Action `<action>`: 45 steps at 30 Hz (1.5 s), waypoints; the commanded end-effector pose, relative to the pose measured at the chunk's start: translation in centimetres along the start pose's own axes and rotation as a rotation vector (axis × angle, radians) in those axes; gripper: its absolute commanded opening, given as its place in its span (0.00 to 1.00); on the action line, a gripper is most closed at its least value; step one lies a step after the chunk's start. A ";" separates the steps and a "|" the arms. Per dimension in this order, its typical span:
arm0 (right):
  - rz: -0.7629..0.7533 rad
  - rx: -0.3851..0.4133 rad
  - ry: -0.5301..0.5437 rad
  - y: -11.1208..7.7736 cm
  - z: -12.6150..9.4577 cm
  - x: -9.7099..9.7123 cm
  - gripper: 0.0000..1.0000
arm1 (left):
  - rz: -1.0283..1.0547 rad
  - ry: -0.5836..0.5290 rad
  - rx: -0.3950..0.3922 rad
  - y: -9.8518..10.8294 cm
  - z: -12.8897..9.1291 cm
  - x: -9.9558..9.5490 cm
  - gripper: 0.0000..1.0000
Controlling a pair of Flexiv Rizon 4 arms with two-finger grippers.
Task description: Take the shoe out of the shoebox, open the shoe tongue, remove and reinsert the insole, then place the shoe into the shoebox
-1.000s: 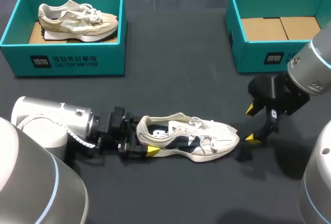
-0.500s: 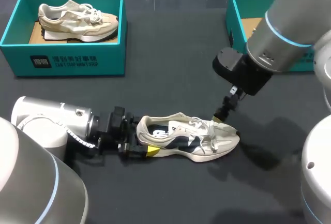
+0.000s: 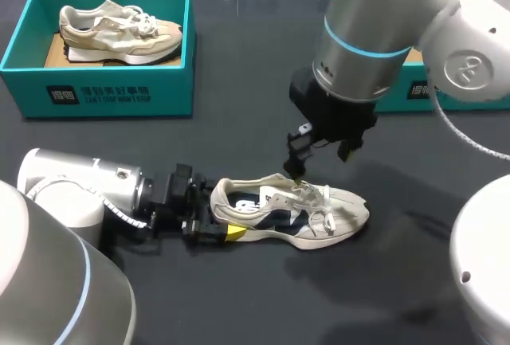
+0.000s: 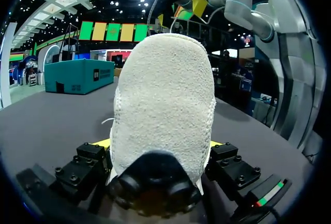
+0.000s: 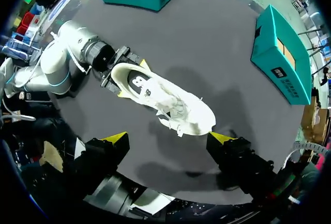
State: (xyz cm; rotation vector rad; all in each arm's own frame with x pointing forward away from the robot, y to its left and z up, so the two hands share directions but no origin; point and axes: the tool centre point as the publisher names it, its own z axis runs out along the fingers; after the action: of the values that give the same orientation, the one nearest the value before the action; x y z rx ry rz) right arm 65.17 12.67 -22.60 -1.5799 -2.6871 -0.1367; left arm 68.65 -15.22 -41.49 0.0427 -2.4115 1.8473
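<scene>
Count: two shoes, two teal boxes, two grippers. The white-and-navy shoe lies on its sole on the table, outside both boxes; the beige shoe sits in the left shoebox, and the right shoebox is partly hidden. The left gripper is clamped on the white-and-navy shoe's heel from both sides; the right gripper is spread wide above the laces, gripping nothing.

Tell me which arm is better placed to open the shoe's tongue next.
Right, probably. The right claw hangs open above the shoe near its tongue, while the left claw is shut on the heel, holding it steady.
</scene>
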 end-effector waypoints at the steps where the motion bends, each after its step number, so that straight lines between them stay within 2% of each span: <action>1: 0.145 0.217 -0.118 1.0 0.5 0.8 1.00 | 0.000 -0.002 -0.002 0.0 0.0 0.0 0.00; 8: 0.145 0.217 -0.118 1.0 0.5 0.8 1.00 | 0.000 -0.002 -0.002 0.0 0.0 0.0 0.00; 13: 0.324 0.228 -0.190 1.2 1.6 1.3 1.00 | 0.000 -0.002 -0.002 0.0 0.0 0.0 0.00; 18: 0.397 0.144 -0.204 0.8 2.8 1.9 1.00 | 0.000 -0.002 -0.002 0.0 0.0 0.0 0.00; 20: 0.427 0.140 -0.247 0.9 3.2 2.2 1.00 | 0.000 -0.002 -0.002 0.0 0.0 0.0 0.00; 29: 0.471 0.039 -0.287 1.8 4.2 2.4 1.00 | 0.000 -0.002 -0.002 0.0 0.0 0.0 0.00; 40: 0.471 0.039 -0.287 1.8 4.2 2.4 1.00 | 0.000 -0.002 -0.002 0.0 0.0 0.0 0.00; 41: 0.477 0.040 -0.325 2.2 4.5 2.8 1.00 | 0.000 -0.002 -0.002 0.0 0.0 0.0 0.00; 45: 0.481 0.045 -0.355 3.7 6.2 3.6 1.00 | 0.000 -0.002 -0.002 0.0 0.0 0.0 0.00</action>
State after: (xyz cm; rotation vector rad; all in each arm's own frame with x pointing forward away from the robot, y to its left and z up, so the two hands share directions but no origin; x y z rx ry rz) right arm 66.31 16.04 -26.86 -2.3433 -2.3914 0.1644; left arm 68.65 -15.21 -41.49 0.0427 -2.4115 1.8472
